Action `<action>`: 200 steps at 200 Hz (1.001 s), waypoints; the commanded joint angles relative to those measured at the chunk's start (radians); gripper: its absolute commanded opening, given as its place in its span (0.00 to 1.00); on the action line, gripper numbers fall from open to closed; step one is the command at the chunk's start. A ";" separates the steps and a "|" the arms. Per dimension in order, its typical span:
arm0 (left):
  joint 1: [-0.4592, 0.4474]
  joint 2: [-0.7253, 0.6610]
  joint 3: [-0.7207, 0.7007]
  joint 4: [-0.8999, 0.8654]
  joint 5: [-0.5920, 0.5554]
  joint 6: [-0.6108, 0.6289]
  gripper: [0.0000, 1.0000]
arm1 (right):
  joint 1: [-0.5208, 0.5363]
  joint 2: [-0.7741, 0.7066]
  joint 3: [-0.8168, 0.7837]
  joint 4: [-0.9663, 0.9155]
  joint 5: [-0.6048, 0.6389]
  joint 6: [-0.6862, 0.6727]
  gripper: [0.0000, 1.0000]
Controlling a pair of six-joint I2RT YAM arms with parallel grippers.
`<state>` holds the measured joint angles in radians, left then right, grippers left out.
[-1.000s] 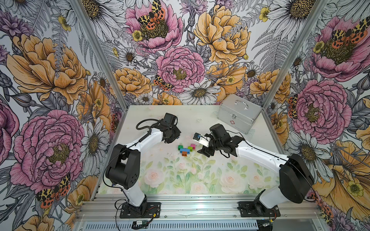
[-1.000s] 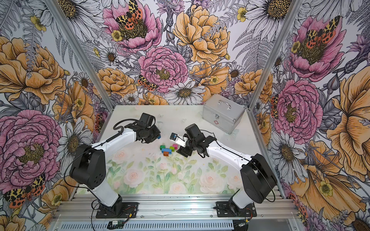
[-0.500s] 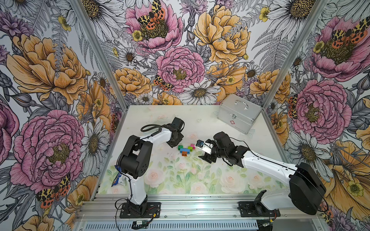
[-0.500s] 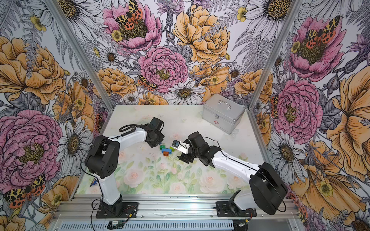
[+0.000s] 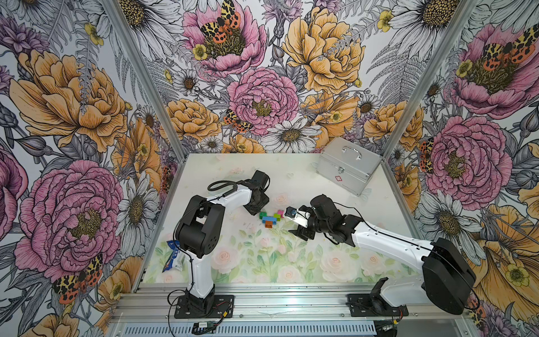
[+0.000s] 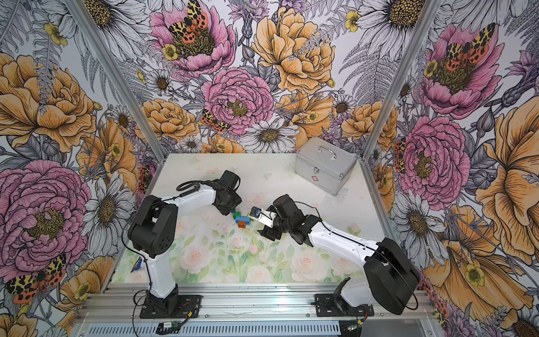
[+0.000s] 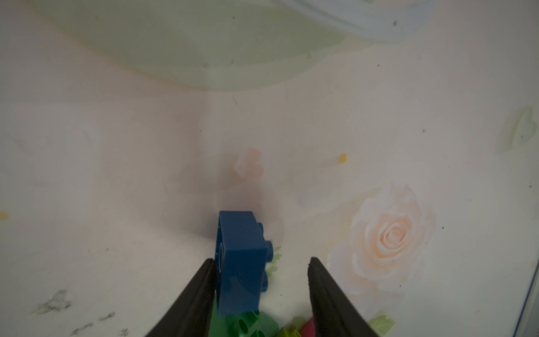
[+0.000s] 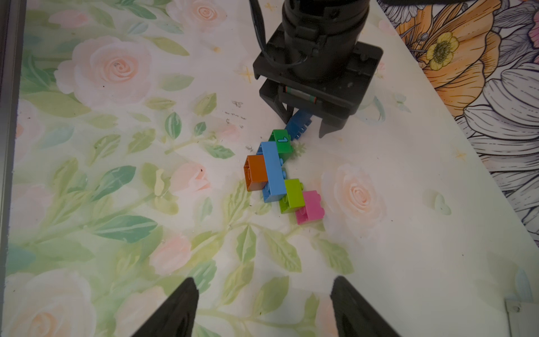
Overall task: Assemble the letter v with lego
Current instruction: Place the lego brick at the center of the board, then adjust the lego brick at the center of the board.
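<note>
Against the middle of one long side of the light blue brick (image 8: 274, 172) sits the orange brick (image 8: 256, 172), forming the point of the letter v (image 5: 269, 219), which lies on the bench (image 8: 408, 233). On the opposite long side of the light blue brick, the dark green brick (image 8: 281, 141) joins one end and the lime brick (image 8: 293, 191) joins the other. The pink brick (image 8: 310, 205) touches the lime one on the side away from the light blue brick. The dark blue brick (image 7: 240, 262) stands past the dark green one, also on the side away from the light blue brick. It touches the dark green brick and is tilted; whether it is pressed home cannot be told.

The left end effector (image 7: 260, 259) straddles the dark blue brick with its fingers spread. One finger lies against the brick's side, and the other stands clear of it, with bench showing in the gap. The right end effector (image 8: 262, 278) hangs beyond the lime end of the light blue brick, apart from every brick, its fingers wide with nothing between them. The silver case (image 5: 348, 164) stands well apart from the light blue brick.
</note>
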<state>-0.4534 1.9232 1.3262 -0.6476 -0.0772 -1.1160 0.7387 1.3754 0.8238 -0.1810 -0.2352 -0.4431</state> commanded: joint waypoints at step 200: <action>0.061 -0.115 -0.201 -0.003 0.061 0.259 0.17 | 0.027 -0.049 -0.097 0.161 0.172 0.185 0.75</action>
<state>-0.3969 1.7882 1.0908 -0.6701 -0.0067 -0.8635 0.7609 1.3449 0.7403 -0.0406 -0.0879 -0.2764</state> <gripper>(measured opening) 0.172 0.754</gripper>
